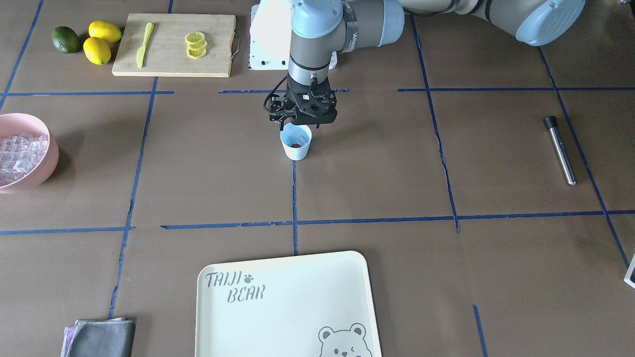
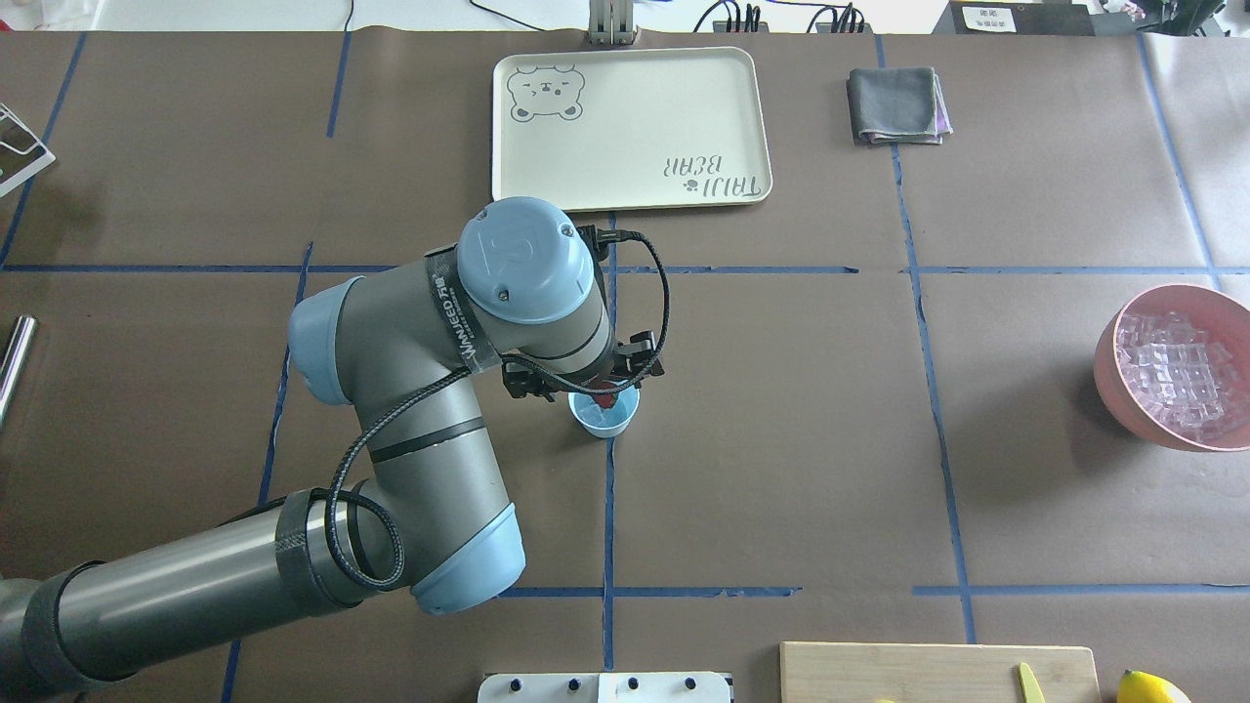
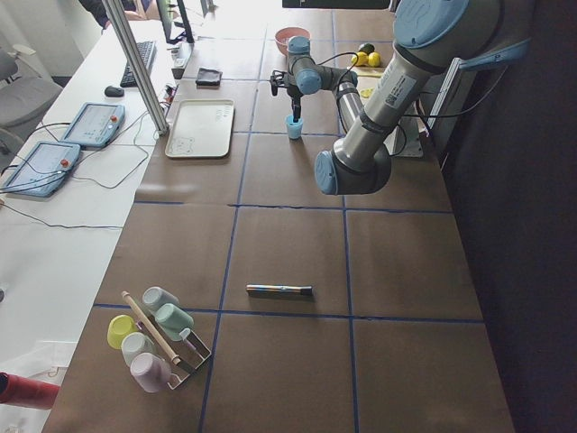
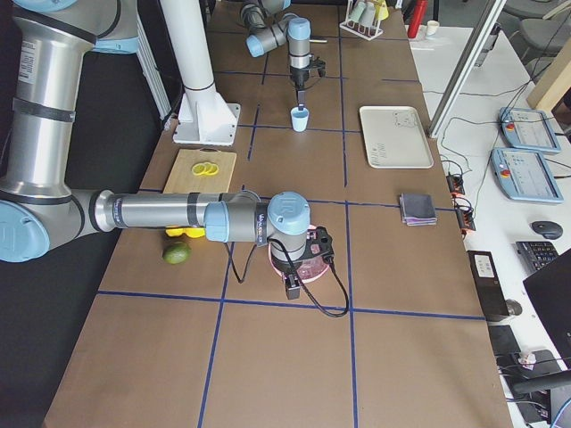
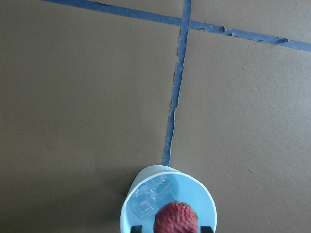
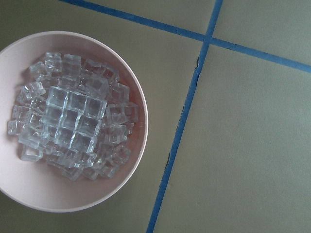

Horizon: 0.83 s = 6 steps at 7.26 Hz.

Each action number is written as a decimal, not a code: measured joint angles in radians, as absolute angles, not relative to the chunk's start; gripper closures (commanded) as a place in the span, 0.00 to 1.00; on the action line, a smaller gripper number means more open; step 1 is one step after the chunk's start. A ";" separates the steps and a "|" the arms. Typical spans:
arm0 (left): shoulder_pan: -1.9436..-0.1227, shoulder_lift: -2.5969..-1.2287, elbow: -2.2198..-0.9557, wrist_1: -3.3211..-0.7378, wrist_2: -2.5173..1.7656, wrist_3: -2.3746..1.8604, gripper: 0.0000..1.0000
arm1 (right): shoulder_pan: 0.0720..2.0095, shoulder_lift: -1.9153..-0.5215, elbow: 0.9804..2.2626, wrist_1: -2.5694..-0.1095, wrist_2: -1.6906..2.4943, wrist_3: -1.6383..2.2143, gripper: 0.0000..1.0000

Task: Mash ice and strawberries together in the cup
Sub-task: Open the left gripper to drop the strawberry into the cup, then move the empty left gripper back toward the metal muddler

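Brown paper-covered table (image 1: 397,173) gridded with blue tape (image 1: 377,219), a white desk (image 3: 54,244) alongside it

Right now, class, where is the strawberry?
In the left wrist view, the strawberry is at the pale-blue cup's mouth, beside ice cubes, under the left tool at the table's centre.

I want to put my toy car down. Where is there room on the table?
The widest bare patch lies between the cup and the pink bowl. More lies between the cup and the metal rod, and the tray is bare too. It is crowded at the cup, under the left pincer, and around the cutting board with the lemons.
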<state>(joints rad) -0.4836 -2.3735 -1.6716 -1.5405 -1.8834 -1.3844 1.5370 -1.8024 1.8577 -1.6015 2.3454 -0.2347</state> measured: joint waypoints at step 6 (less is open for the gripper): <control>-0.910 -1.896 -1.891 -1.538 -2.189 -0.640 0.00 | 1.537 -1.799 1.860 -1.600 2.345 -0.236 0.00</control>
<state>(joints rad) -0.9099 -1.8959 -1.8906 -1.5378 -2.1887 -0.6403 1.5367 -1.7994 1.8605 -1.6004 2.3454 -0.2357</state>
